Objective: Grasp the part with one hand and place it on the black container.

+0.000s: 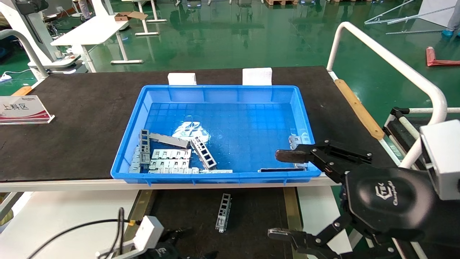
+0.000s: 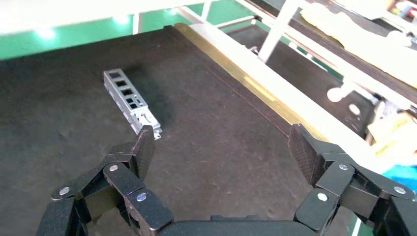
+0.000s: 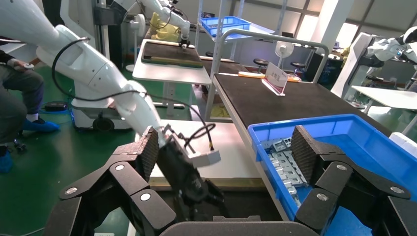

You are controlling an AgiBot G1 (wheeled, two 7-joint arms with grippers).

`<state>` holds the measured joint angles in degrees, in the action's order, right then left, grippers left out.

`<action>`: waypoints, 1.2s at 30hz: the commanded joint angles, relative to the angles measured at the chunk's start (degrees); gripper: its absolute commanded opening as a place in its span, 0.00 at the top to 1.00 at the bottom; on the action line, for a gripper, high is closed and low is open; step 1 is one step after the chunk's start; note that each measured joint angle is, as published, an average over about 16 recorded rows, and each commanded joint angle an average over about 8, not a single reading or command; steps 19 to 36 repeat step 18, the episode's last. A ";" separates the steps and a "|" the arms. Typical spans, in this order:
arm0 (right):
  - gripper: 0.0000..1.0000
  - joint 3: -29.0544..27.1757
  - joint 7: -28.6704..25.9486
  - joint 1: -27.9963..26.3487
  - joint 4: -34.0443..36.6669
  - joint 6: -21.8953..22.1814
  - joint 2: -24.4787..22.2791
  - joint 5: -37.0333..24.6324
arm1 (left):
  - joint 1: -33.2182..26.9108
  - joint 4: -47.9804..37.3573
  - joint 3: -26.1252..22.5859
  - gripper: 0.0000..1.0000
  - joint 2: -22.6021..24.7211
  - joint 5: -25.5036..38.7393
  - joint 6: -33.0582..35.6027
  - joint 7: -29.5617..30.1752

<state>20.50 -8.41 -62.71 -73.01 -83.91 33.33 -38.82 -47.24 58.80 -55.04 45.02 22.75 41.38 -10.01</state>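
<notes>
One part (image 1: 223, 212), a silver-grey ladder-like channel, lies flat on the black container (image 1: 251, 219) below the table's front edge. In the left wrist view the part (image 2: 130, 101) lies on the container's black surface (image 2: 211, 118), just beyond one fingertip. My left gripper (image 2: 221, 142) is open and empty, low over the container; it shows at the bottom of the head view (image 1: 176, 248). My right gripper (image 1: 280, 194) is open and empty, hovering by the blue bin's front right corner; it also shows in the right wrist view (image 3: 223, 145). Two more ladder-like parts (image 1: 203, 153) lie in the bin.
The blue bin (image 1: 222, 176) sits on the black table mat (image 1: 79, 108) and holds flat slotted plates (image 1: 170, 158) and a long grey strip (image 1: 169, 140) at its front left. Olive rails (image 1: 289, 208) edge the container. A white handrail (image 1: 395, 64) stands at the right, a sign (image 1: 21, 109) at the left.
</notes>
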 commanded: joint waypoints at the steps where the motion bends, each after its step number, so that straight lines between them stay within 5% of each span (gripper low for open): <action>1: 0.00 0.00 0.00 0.00 0.00 0.00 0.00 0.00 | -1.01 -0.09 -0.27 0.00 -1.65 0.53 2.43 0.29; 14: 0.00 0.01 0.01 0.00 0.00 0.00 0.00 0.01 | -3.91 2.68 0.53 0.00 -7.45 1.58 9.02 -0.44; 36: 0.00 0.01 0.01 0.00 0.00 0.01 -0.01 0.01 | -4.34 3.03 0.73 0.00 -7.86 1.48 9.39 -0.31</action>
